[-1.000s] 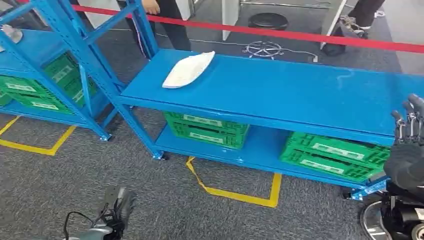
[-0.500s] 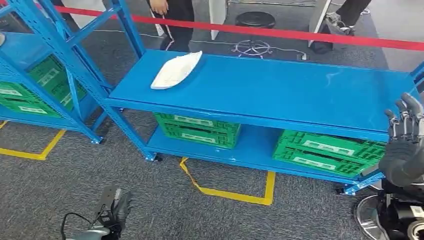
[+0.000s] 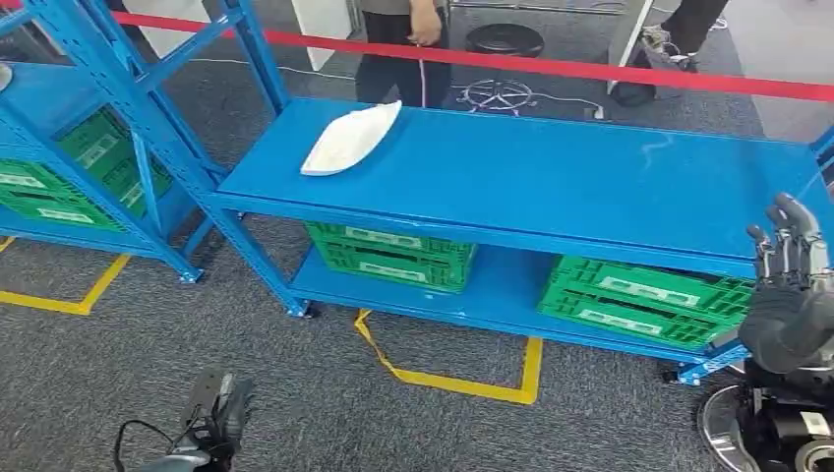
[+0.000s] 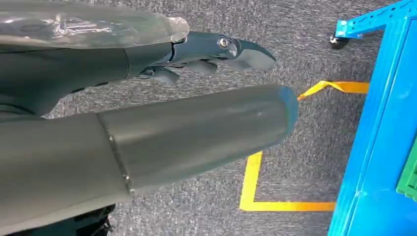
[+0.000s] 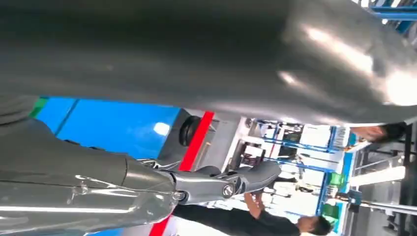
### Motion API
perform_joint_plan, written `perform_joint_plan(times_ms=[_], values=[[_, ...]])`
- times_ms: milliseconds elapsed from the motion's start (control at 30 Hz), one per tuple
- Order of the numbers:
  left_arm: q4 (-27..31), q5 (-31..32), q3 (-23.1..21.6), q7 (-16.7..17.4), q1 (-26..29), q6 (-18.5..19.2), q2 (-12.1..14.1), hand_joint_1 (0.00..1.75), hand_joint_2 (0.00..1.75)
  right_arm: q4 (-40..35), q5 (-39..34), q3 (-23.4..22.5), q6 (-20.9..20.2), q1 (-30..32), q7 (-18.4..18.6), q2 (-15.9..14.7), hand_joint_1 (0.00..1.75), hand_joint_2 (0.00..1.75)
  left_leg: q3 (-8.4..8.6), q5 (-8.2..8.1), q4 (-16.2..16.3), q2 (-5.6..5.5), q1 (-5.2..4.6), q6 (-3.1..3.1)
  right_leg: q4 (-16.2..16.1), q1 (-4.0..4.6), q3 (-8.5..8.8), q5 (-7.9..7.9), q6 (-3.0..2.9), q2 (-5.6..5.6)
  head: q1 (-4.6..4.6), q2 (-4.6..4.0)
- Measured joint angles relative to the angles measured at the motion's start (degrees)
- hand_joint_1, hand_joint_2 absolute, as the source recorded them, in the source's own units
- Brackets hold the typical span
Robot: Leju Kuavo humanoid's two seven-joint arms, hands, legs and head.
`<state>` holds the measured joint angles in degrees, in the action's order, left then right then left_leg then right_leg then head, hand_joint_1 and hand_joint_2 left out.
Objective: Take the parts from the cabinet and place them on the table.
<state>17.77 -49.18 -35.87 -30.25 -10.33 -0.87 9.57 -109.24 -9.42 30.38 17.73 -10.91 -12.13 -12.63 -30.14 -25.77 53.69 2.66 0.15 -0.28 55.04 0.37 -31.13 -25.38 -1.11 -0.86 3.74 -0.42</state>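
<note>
A white curved part (image 3: pixel 351 138) lies on the top of the low blue table (image 3: pixel 551 177), near its left end. My right hand (image 3: pixel 792 261) is raised at the table's right end, fingers apart and pointing up, holding nothing. My left hand (image 3: pixel 218 413) hangs low over the carpet in front of the table, fingers loose and empty; the left wrist view shows its fingers (image 4: pixel 216 49) over the carpet. The blue cabinet (image 3: pixel 89 108) stands to the left.
Green crates (image 3: pixel 393 254) (image 3: pixel 644 300) sit on the table's lower shelf, more green crates (image 3: pixel 69 182) in the cabinet. Yellow tape (image 3: pixel 462 379) marks the carpet. A red barrier tape (image 3: pixel 590 69) runs behind the table, with a person (image 3: pixel 403 59) and a stool (image 3: pixel 504 41) beyond.
The camera has shifted, sliding the scene slightly left. The person behind the barrier has walked to the right. My right hand has sunk a little; the white part lies where it was.
</note>
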Motion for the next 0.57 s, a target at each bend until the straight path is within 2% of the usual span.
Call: perform_joint_plan(times_ms=[200,567], values=[[0.0,-0.9,0.0,0.3,-0.2,2.3,0.1,0.0,0.0,-0.2,1.2,-1.2,-1.8,1.4,0.6,0.0,0.0,0.0,0.01,0.0,0.0,0.01,-0.01,0.0,0.0,-0.01,0.0,0.01,0.01,0.02,0.0,0.0],[0.0,0.3,0.0,1.9,-1.0,1.9,-0.5,0.0,0.0,-1.3,1.2,-2.8,-1.7,2.5,1.0,0.0,0.0,0.0,0.02,0.0,0.0,0.02,-0.01,0.0,0.0,-0.02,0.0,0.03,0.04,0.04,0.02,0.0]])
